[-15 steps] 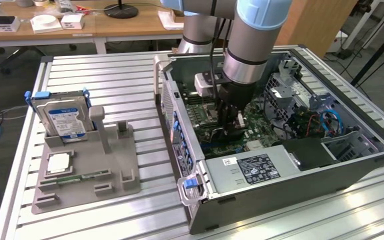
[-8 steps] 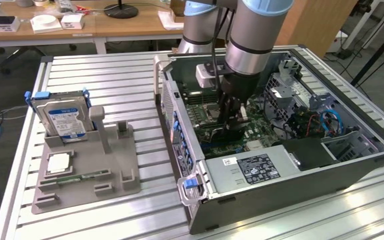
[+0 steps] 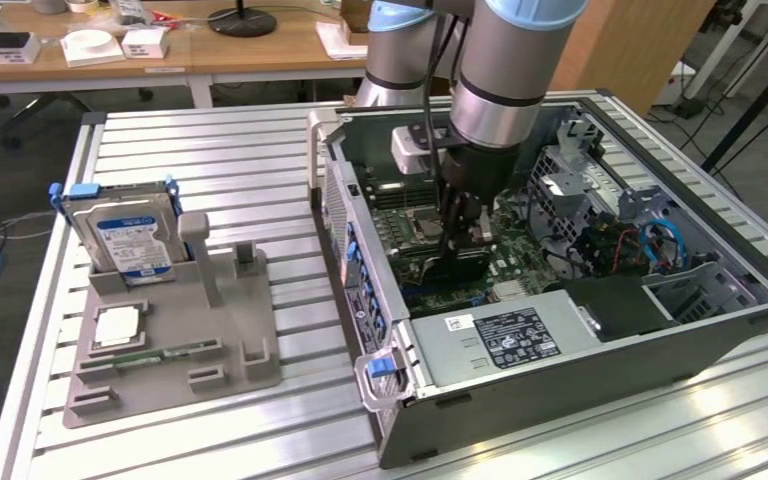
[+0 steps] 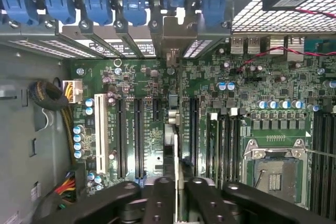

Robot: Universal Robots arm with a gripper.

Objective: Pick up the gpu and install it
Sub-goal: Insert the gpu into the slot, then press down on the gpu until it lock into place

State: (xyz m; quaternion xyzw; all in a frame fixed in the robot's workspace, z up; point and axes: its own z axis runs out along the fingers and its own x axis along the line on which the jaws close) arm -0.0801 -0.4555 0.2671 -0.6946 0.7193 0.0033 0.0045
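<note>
Pincer (image 4: 176,195): still closing on the top edge of the gpu (image 4: 172,129), one finger on each side, so the card stays upright.
Gpu: on edge inside the case (image 3: 704,300), between the expansion slots (image 4: 130,129) of the board (image 4: 273,82); thin edge toward the wrist camera, bracket end toward the rear slot covers (image 4: 100,11).
Reason for pose: likely kept vertical to match a slot and the rear opening.
Seating: cannot tell whether pressed home.
Arm (image 3: 511,80): straight down into the open case.
Holder (image 3: 171,340): on the counter (image 3: 251,170), at the exterior view's left; hard drive (image 3: 124,235) upright in it, apart from the work.
</note>
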